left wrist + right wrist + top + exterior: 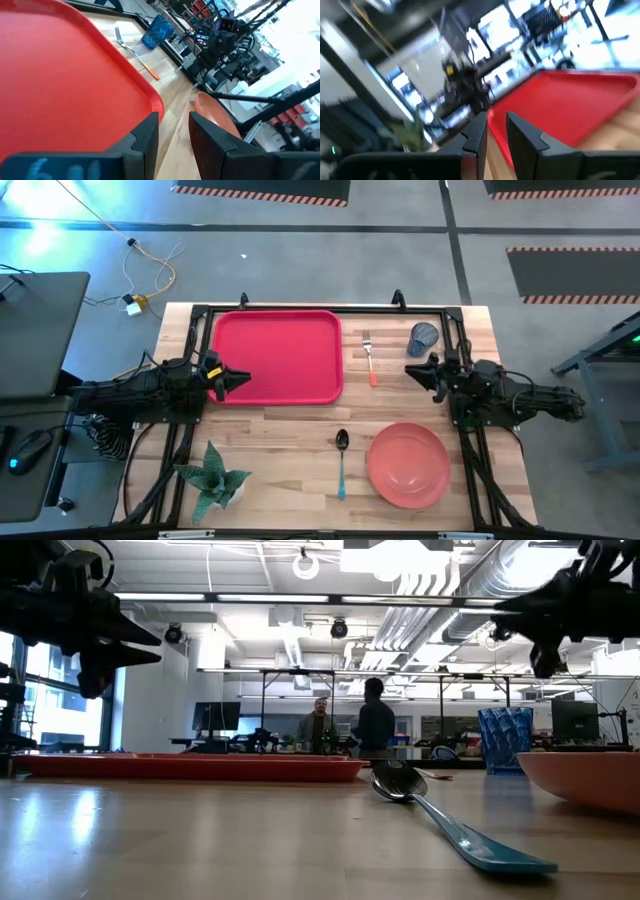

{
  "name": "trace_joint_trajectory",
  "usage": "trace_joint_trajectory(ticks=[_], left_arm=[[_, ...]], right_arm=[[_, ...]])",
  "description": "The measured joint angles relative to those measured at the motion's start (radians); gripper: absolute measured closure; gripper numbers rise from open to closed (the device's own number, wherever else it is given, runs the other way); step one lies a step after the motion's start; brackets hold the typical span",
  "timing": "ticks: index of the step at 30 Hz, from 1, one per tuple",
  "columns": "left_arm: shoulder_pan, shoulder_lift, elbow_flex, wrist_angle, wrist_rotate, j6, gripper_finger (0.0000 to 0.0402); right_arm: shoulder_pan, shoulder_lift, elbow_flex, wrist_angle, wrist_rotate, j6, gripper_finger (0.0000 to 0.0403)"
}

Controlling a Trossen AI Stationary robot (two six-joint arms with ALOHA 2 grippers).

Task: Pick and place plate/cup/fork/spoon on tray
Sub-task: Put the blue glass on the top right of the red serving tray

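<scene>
Hovering left gripper point(243, 379): raised off the table over the near-left edge of the tray, holding nothing; in its wrist view a narrow gap shows between the two dark fingers point(145, 140).
Left arm pose: reaches in level from the table's left side, gripper pointing toward the right arm.
Right gripper point(412, 370): raised above bare wood between the fork and the arm's own base, touching nothing; its fingers point(476, 135) stand slightly apart with a narrow gap.
Right arm pose: stretches in level from the right side, gripper pointing toward the left arm.
Tray point(277, 356): red, lying flat at the far left of the table, with nothing on it.
Fork point(369, 357): just right of the tray, orange handle toward the near side, tines toward the far side.
Cup point(425, 337): dark blue, at the far right, beside the fork and just beyond the right gripper; whether it stands or lies I cannot tell from above, though the low view shows it upright.
Plate point(408, 464): salmon-pink, near right of the table, well apart from the tray.
Spoon point(342, 461): just left of the plate, bowl toward the far side, light-blue handle toward the near edge.
Plant point(212, 478): a small spiky green one at the near left.
Hard to make out: right wrist view is smeared, so only the tray's red and the left arm show; two people point(350, 726) stand far off in the room.
</scene>
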Motion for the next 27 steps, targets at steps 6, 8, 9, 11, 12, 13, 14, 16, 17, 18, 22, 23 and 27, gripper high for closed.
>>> trace_joint_trajectory(ticks=[6, 8, 9, 11, 12, 13, 14, 16, 17, 18, 22, 23, 27], left_arm=[[0.0, 0.0, 0.0, 0.002, -0.003, 0.018, 0.0304], [0.0, 0.0, 0.0, 0.007, -0.003, 0.019, 0.0304], [0.0, 0.0, 0.0, 0.007, -0.003, 0.018, 0.0304], [0.0, 0.0, 0.0, 0.007, -0.003, 0.018, 0.0304], [0.0, 0.0, 0.0, 0.007, -0.003, 0.018, 0.0304], [0.0, 0.0, 0.0, 0.007, -0.003, 0.019, 0.0304], [0.0, 0.0, 0.0, 0.007, -0.003, 0.018, 0.0304], [0.0, 0.0, 0.0, 0.008, -0.003, 0.019, 0.0304], [0.0, 0.0, 0.0, 0.009, -0.003, 0.019, 0.0304], [0.0, 0.0, 0.0, 0.011, -0.003, 0.019, 0.0304], [0.0, 0.0, 0.0, 0.012, -0.004, 0.02, 0.0304], [0.0, 0.0, 0.0, 0.012, -0.004, 0.02, 0.0304], [0.0, 0.0, 0.0, 0.012, -0.005, 0.02, 0.0304]], right_arm=[[0.0, 0.0, 0.0, 0.167, 0.083, -0.024, 0.0341], [0.0, 0.0, 0.0, 0.229, 0.103, -0.043, 0.0341], [0.0, 0.0, 0.0, 0.26, 0.113, -0.063, 0.0341], [0.0, 0.0, 0.006, 0.307, 0.132, -0.101, 0.0341], [0.0, 0.0, 0.017, 0.314, 0.148, -0.121, 0.0341], [0.0, 0.0, 0.033, 0.315, 0.156, -0.14, 0.0341], [0.0, 0.0, 0.051, 0.314, 0.168, -0.162, 0.0341], [0.0, 0.002, 0.095, 0.301, 0.18, -0.219, 0.0341], [0.0, 0.007, 0.121, 0.285, 0.189, -0.252, 0.0341], [0.0, 0.013, 0.151, 0.261, 0.203, -0.285, 0.0341], [0.0, 0.062, 0.307, 0.049, 0.292, -0.388, 0.0341], [0.0, 0.083, 0.351, -0.025, 0.327, -0.4, 0.0341], [0.0, 0.189, 0.531, -0.328, 0.456, -0.398, 0.0341]])
